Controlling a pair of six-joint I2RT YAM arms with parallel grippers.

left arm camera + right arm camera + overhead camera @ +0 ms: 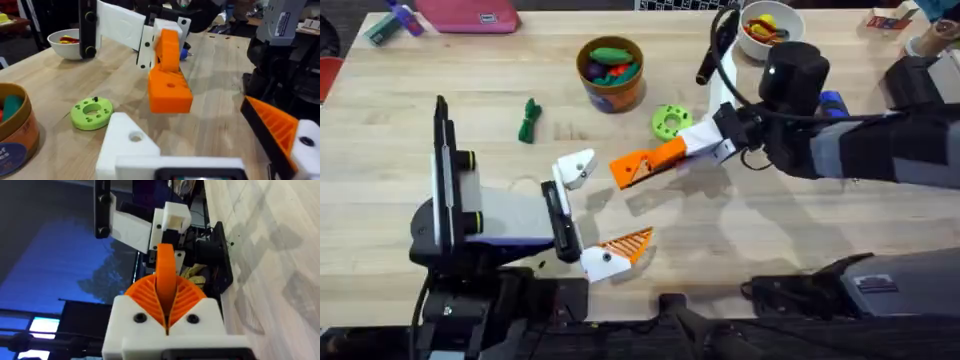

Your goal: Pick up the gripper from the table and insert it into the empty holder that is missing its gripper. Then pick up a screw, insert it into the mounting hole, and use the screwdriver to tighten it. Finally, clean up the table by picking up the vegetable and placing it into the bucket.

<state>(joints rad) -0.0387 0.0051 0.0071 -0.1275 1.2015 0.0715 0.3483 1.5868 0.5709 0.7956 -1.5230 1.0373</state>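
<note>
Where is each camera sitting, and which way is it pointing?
Overhead: above the bases, looking down and forward over the table; both arms show, the right gripper holding the orange pad.
Left wrist: on the left arm, facing that pad and the green disc; its own open fingers.
Right wrist: on the right arm, looking along its own fingers clamping the pad.
All three share the pad.

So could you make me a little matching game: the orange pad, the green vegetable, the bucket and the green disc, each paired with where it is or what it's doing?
Things:
1. orange pad
2. vegetable
3. bucket
4. green disc

States:
A. lying alone on the bare table, left of the bucket
B. flat on the table between the bucket and the right arm
C. gripped in the right claw, above the table
D. standing upright with colourful toys inside

Pairs: 1-C, 2-A, 3-D, 4-B
</note>
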